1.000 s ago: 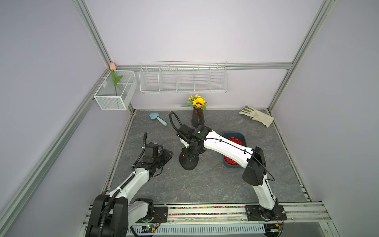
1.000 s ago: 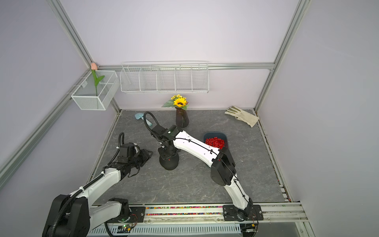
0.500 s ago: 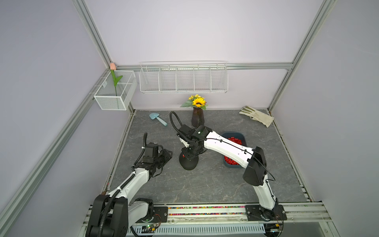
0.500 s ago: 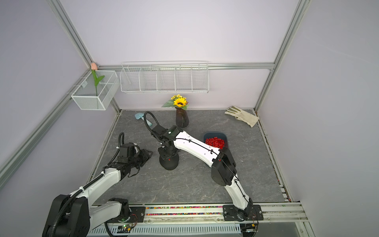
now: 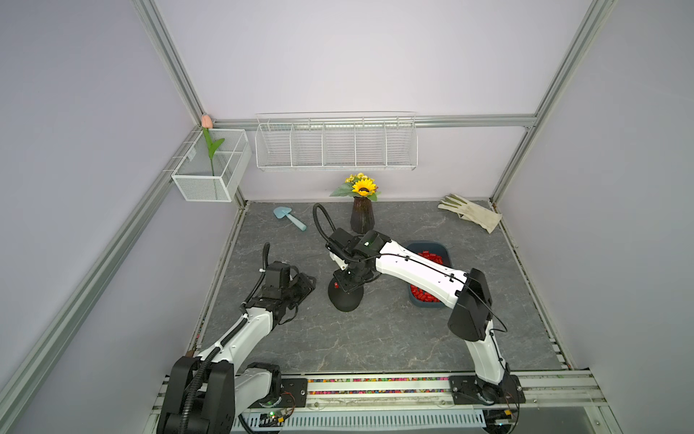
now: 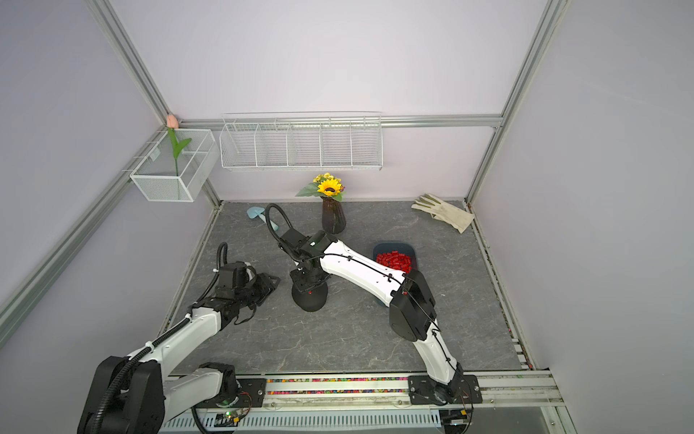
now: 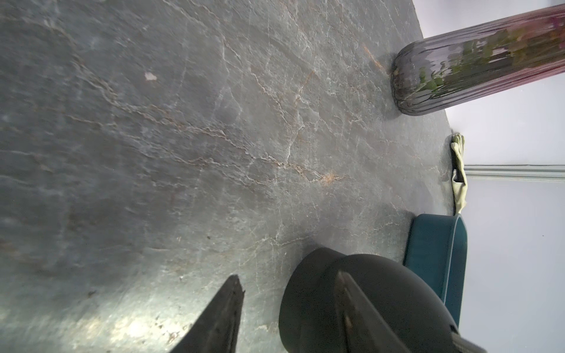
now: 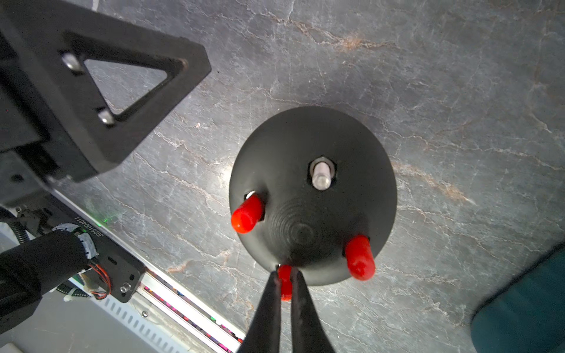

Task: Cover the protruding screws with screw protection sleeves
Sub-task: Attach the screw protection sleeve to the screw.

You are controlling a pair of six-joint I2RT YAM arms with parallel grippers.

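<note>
The black dome (image 8: 312, 152) stands mid-table, seen in both top views (image 5: 345, 300) (image 6: 310, 300). Two screw protection sleeves (image 8: 247, 214) (image 8: 360, 259) sit on its studs. One bare protruding screw (image 8: 321, 177) sticks up. My right gripper (image 8: 286, 270) hangs over the dome (image 5: 347, 283), shut on a third red sleeve (image 8: 286, 284) whose end meets the dome's side. Any screw under it is hidden. My left gripper (image 5: 304, 285) (image 7: 288, 275) rests open, left of the dome, with nothing between its fingers (image 8: 137, 76).
A dark blue tray (image 5: 443, 250) (image 6: 394, 246) (image 7: 434, 253) holding several red sleeves (image 5: 428, 257) sits right of the dome, partly under my right arm. A vase with a sunflower (image 5: 362, 216), a blue trowel (image 5: 289, 218) and gloves (image 5: 471, 212) lie along the back.
</note>
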